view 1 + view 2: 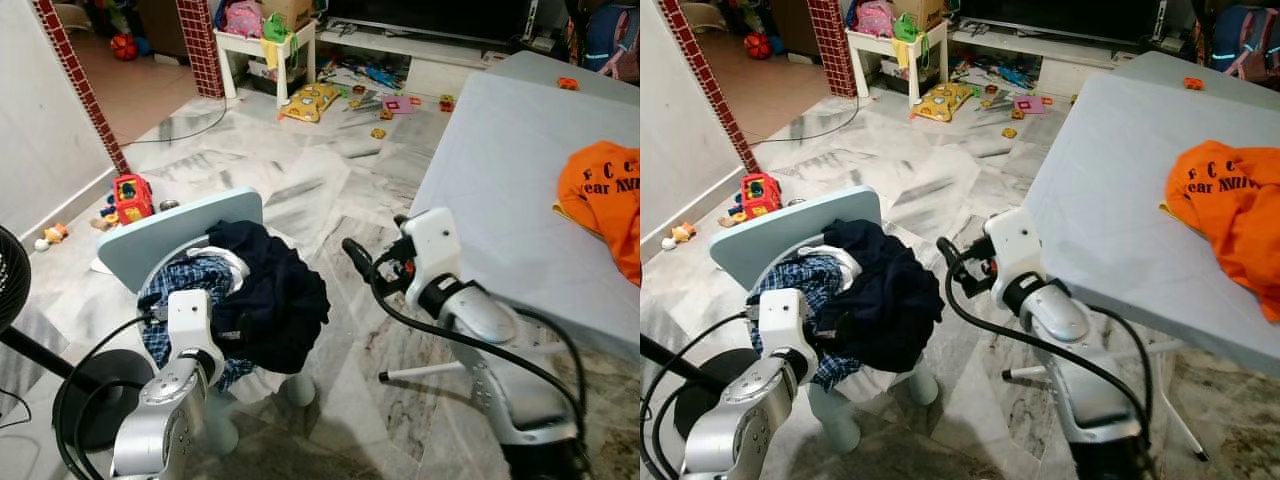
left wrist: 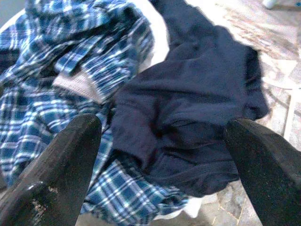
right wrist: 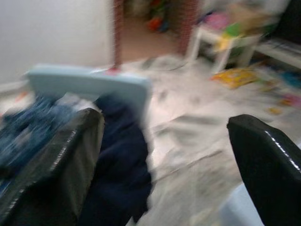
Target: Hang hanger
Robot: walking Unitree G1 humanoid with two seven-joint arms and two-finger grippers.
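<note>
A small pale-blue chair point(image 1: 170, 228) holds a heap of clothes: a dark navy garment point(image 1: 275, 295), a blue plaid shirt point(image 1: 185, 285) and a white curved piece point(image 1: 228, 262) that I cannot identify. My left gripper point(image 2: 162, 125) hovers open just over the heap, its fingers point(image 2: 61, 165) spread across the navy cloth and holding nothing. To the right of the chair, beside the table edge, my right gripper point(image 3: 162, 120) is open and empty, with one black finger point(image 1: 354, 253) pointing toward the chair. The right wrist view is blurred.
A large grey table point(image 1: 500, 180) on the right carries an orange T-shirt point(image 1: 605, 195). A black fan base point(image 1: 100, 395) and cables lie at the lower left. A red toy point(image 1: 130, 195) sits by the wall. Several toys litter the marble floor near a white side table point(image 1: 265, 45).
</note>
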